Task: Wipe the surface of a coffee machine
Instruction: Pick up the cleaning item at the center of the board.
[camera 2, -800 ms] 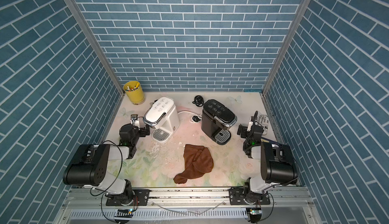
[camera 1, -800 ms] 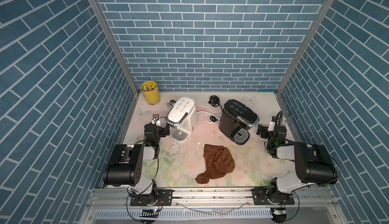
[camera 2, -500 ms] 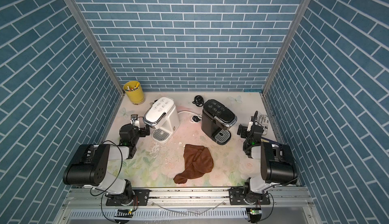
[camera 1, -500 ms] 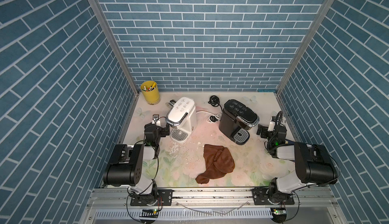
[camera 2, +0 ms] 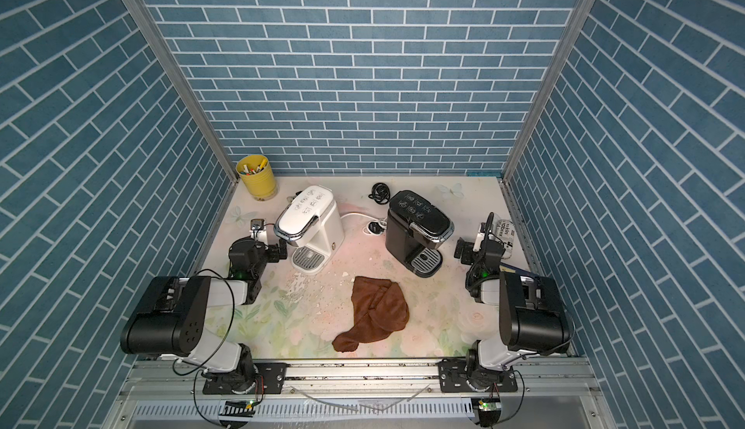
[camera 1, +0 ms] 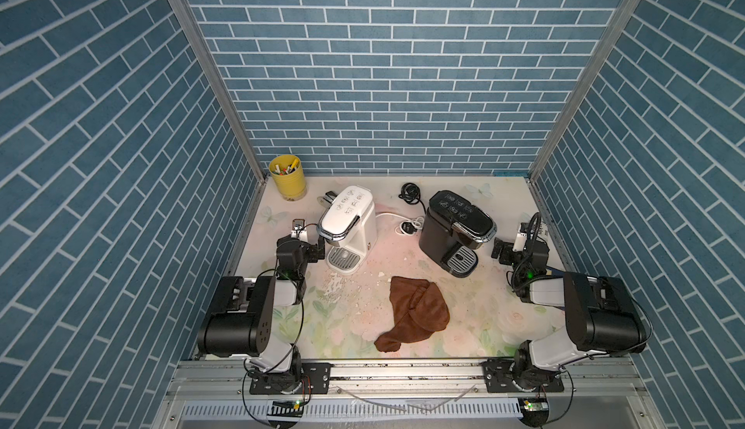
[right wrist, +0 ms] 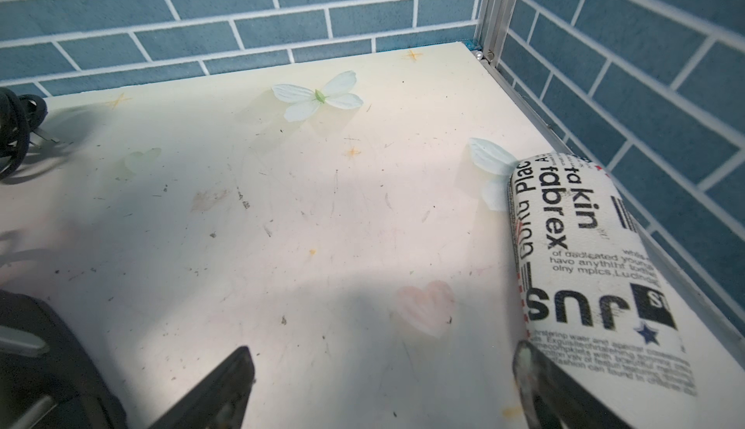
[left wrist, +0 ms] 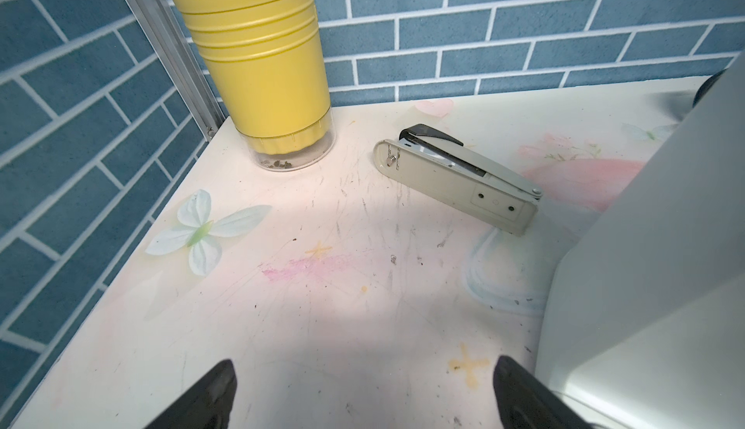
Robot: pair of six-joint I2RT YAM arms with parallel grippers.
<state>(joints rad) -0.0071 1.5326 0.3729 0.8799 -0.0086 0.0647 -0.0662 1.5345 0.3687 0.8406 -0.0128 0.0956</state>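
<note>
Noted: one white coffee machine point(camera 1: 350, 221), one black coffee machine point(camera 1: 453, 225), one brown cloth point(camera 1: 415, 314), one yellow pen cup point(left wrist: 258, 64), one stapler point(left wrist: 455, 181), one printed roll point(right wrist: 584, 261), one black cord point(camera 1: 409, 193), one white cord point(camera 1: 389, 215).

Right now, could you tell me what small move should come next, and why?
Probably reach the right claw toward the brown cloth: it is open and empty, and the cloth lies loose in front of the black coffee machine.

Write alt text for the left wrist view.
Open black fingers of the left arm hover empty over a scuffed white table. Beyond sit a grey stapler and a yellow pen cup in the tiled corner; the white coffee machine fills one side.
</note>
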